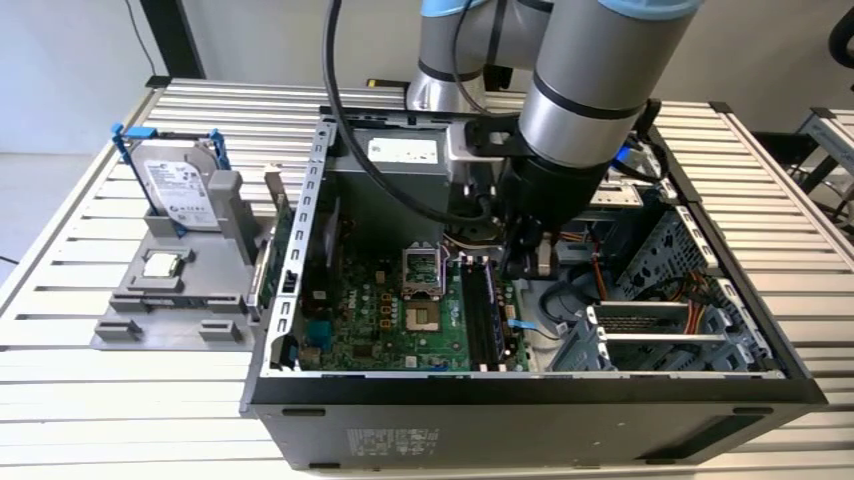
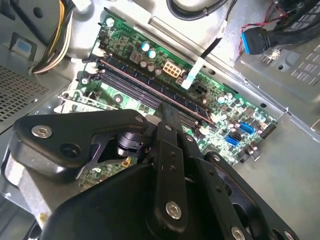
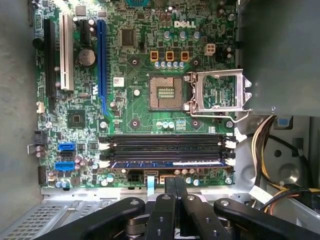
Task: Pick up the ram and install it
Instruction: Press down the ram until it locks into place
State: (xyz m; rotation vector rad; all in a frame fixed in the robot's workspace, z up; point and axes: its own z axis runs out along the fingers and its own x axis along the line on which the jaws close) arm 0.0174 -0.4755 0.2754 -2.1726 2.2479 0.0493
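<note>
My gripper hangs inside the open computer case, over the memory slots. Fingers are pinched together and narrow, with nothing visible between them. In the second wrist view the gripper sits just above the slot bank.

The ram looks to be lying in the slot closest to my fingers, a long dark strip with a bluish sheen running between the white end latches. I can't tell if it's fully seated or if the latches are snapped in.

Risks:
- Pushing off-centre would rock the stick, so one end drops and the other rides up.
- Pushing when it's misaligned with the slot key could stress the motherboard.
- The fingertips are near small capacitors and a white connector beside the slots, so drifting sideways could clip them.
- The empty processor socket, with its frame flipped open, is not far off and its pins are exposed.
- The yellow and black cables lie near one end of the slots and could snag.

The case lies on its side on a slatted metal table. On the exterior view's left a grey holder carries the hard drive upright and the processor chip lying flat. Room is tight, with case walls and the drive cage close around the arm.
</note>
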